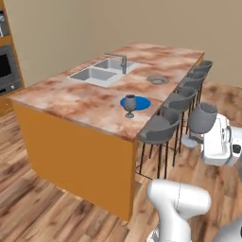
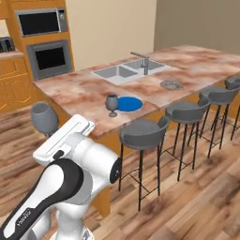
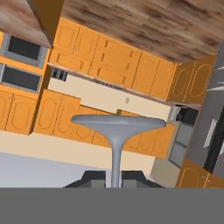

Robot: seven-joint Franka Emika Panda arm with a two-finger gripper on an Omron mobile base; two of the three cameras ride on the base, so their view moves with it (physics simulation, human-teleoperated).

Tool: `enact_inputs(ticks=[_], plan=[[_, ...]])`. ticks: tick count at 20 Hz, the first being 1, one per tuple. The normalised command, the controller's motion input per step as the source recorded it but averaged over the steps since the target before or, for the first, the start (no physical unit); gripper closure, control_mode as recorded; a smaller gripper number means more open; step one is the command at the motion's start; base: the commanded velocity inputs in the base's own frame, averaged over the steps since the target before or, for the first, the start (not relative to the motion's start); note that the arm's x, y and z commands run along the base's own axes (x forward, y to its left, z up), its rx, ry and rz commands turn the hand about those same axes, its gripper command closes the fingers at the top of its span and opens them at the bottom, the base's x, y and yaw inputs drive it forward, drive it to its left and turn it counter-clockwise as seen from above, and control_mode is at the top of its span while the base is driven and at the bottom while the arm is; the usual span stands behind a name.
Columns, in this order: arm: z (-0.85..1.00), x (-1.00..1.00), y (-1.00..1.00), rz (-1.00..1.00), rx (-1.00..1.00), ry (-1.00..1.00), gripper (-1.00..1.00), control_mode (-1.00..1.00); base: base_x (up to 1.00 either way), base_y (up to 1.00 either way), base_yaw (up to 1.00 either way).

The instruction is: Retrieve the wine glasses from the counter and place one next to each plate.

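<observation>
in the left base view, a reddish-brown and cream marbled stone counter tops an island with orange wooden sides. on it a small dark grey-blue stemmed wine glass stands upright, at the near edge of a plain bright blue round plate. farther along lies a grey round plate with a ringed rim, and a steel double sink with a faucet sits beyond. grey round stools line the island's right side. at the right, the white gripper holds a second dark grey-blue wine glass by its stem, off the counter and above the wooden floor, beside the stools.

in the right base view, the held glass rises above the white hand at the left, well apart from the counter. the standing glass is just beside the blue plate; the grey plate lies further right, with the stools in front.

in the hand view, the jaws are closed on the glass stem; its round flat foot spreads above the dark fingertips, and orange cabinets fill the background.
</observation>
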Motion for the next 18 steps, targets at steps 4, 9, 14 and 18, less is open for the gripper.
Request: enact_inputs(ticks=[4, 9, 14, 18], plan=[[0.0, 0.0, 0.0, 0.0, 0.0, 0.0, 1.0, 1.0, 0.04, -0.89, 0.54], [0.0, 0.0, 0.0, 0.0, 0.0, 0.0, 1.0, 1.0, 0.0, -0.69, 0.67], [0.0, 0.0, 0.0, 0.0, 0.0, 0.0, 1.0, 1.0, -0.08, -0.95, 0.52], [0.0, 0.0, 0.0, 0.0, 0.0, 0.0, 1.0, 1.0, -0.25, -0.94, 0.58]])
